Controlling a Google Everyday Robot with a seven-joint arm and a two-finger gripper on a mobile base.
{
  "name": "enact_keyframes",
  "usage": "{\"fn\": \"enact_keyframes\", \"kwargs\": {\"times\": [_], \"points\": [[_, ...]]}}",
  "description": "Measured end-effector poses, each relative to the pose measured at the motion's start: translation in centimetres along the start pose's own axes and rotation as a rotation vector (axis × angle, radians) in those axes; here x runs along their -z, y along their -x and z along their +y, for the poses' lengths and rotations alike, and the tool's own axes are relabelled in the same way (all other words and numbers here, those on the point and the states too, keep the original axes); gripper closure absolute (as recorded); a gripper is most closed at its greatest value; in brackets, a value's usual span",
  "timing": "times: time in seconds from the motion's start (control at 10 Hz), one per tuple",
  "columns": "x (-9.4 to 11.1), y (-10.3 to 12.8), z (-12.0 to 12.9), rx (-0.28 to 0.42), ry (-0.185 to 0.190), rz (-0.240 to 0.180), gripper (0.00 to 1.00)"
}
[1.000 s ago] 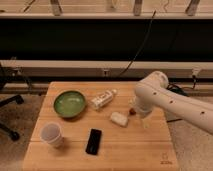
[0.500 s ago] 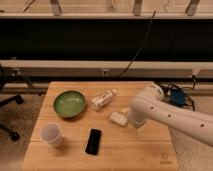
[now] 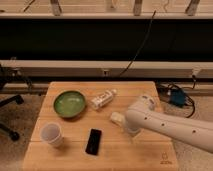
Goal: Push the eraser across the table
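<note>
Camera view: the flat black rectangular eraser (image 3: 93,141) lies near the front edge of the light wooden plank surface (image 3: 145,156). The gripper (image 3: 131,131) is low beside a small whitish block (image 3: 117,118), apart from the eraser; I cannot tell the jaws' state. The push looks not yet begun.

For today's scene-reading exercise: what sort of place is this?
Probably a robotics lab: a white robot arm reaches over a wooden table, its claw down beside a whitish block, with loose cables behind.
</note>
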Motion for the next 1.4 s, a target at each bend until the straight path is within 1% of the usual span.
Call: {"fn": "enact_keyframes", "kwargs": {"times": [0.1,0.2,0.4,0.8,0.9,1.0,1.2,1.4], "points": [[-0.5,0.4,0.2,-0.003,0.002,0.000,0.29],[-0.8,0.7,0.2,-0.001,0.005,-0.001,0.38],[-1.4,2.1,0.2,0.010,0.013,-0.006,0.61],[-3.1,5.3,-0.6,0.078,0.051,-0.021,0.96],[-3.7,6.2,-0.7,0.094,0.068,-0.032,1.00],[-4.2,6.9,-1.0,0.107,0.074,-0.045,1.00],[-4.8,7.6,-1.1,0.119,0.086,-0.072,1.00],[-5.2,8.4,-1.4,0.130,0.088,-0.095,1.00]]}}
